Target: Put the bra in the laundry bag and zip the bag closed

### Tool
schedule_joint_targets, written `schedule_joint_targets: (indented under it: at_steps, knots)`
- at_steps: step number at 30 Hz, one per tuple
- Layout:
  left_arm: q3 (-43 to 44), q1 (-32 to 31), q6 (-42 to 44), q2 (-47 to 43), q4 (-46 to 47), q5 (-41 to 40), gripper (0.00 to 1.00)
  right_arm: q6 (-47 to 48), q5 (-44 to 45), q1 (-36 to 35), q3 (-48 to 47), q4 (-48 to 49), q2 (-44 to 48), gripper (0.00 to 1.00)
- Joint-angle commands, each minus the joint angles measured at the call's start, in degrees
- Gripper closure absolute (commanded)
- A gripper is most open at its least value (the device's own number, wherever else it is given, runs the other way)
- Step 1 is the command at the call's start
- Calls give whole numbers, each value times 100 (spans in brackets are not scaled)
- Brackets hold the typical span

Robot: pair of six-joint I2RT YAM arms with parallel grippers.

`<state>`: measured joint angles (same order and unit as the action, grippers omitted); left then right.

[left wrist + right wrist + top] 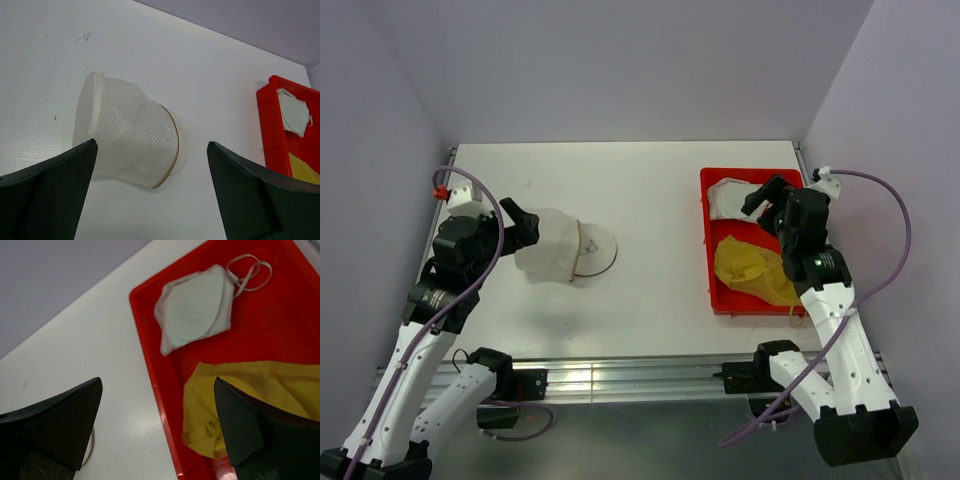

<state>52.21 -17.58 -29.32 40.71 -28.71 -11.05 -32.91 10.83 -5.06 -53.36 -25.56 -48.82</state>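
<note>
Plain white surface [660, 200] carries a red plastic tray [706, 250] at right and a white mesh drum-shaped laundry bag [552, 258] at left, with the released left claw [152, 145] hovering by it. A mustard-yellow fabric bra [752, 268] lies in the tray's near half. Spread wide, the right claw [158, 381] hangs high over the tray; descending here, it may strike the rim or snag the white-grey bra [196, 307].

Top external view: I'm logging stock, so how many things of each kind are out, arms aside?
Bra: 2 (mustard-yellow bra, white-grey bra)
Laundry bag: 1
Red tray: 1
Total: 4
</note>
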Motion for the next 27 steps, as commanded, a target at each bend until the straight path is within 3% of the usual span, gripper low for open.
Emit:
schedule_joint_targets:
  at_steps: [1,6,11,20,27]
  knots:
    - [-166,27,120,-63,94,217,1,-145,420,180,-166,-353,-286,0]
    - [-281,27,128,-195,94,332,1,-418,-28,636,203,-274,-611,1]
    - [-334,27,137,-248,67,375,1,-410,-195,638,826,-63,-690,5]
    - [-351,27,234,-46,111,516,1,-567,1280,751,880,-573,-752,10]
    - [-343,-131,260,200,76,456,1,-524,948,1611,916,-669,-1103,11]
